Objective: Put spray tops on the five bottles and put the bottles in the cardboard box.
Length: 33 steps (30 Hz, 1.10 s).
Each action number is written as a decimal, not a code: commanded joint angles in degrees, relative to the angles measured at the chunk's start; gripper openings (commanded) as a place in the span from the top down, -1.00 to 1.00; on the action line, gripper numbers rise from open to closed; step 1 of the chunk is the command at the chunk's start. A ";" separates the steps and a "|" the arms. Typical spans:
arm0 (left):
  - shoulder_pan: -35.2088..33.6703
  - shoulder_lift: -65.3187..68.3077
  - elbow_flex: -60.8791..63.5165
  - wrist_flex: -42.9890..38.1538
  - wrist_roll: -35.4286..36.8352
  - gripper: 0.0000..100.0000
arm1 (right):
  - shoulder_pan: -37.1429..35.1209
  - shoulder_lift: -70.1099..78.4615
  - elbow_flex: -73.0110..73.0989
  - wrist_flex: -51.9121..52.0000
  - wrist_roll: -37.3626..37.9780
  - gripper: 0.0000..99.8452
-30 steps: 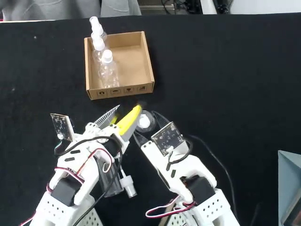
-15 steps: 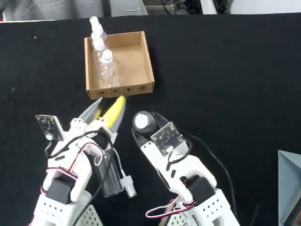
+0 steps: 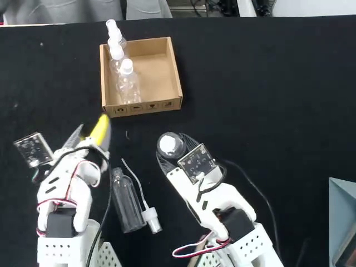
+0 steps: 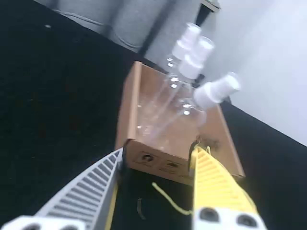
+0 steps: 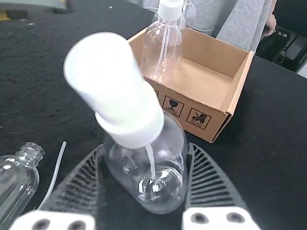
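Observation:
My right gripper [image 3: 171,143] is shut on an upright clear bottle [image 5: 144,167] with a white spray top [image 5: 115,91] on it, a short way in front of the cardboard box [image 3: 175,67]. Three capped bottles [image 3: 129,83] stand along one side of the box. My left gripper [image 3: 89,129] hangs open and holds nothing, to the left of the held bottle, and faces the box front [image 4: 158,160]. Between the two arms an uncapped bottle [image 3: 127,203] lies on the table. A loose spray top [image 3: 151,218] with its thin tube rests beside it.
The table is covered in black cloth [image 3: 267,83]. A grey object [image 3: 344,217] stands at the right edge of the high view. One side of the box floor [image 3: 158,72] is bare.
My left gripper has drawn back from the top of the held bottle and swung left, uncovering the lying bottle and loose spray top. The right arm has kept still with its bottle.

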 commanded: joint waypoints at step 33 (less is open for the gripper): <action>-5.58 -0.62 10.68 -3.52 -0.62 0.58 | 5.63 -5.41 -6.64 1.93 -0.09 0.85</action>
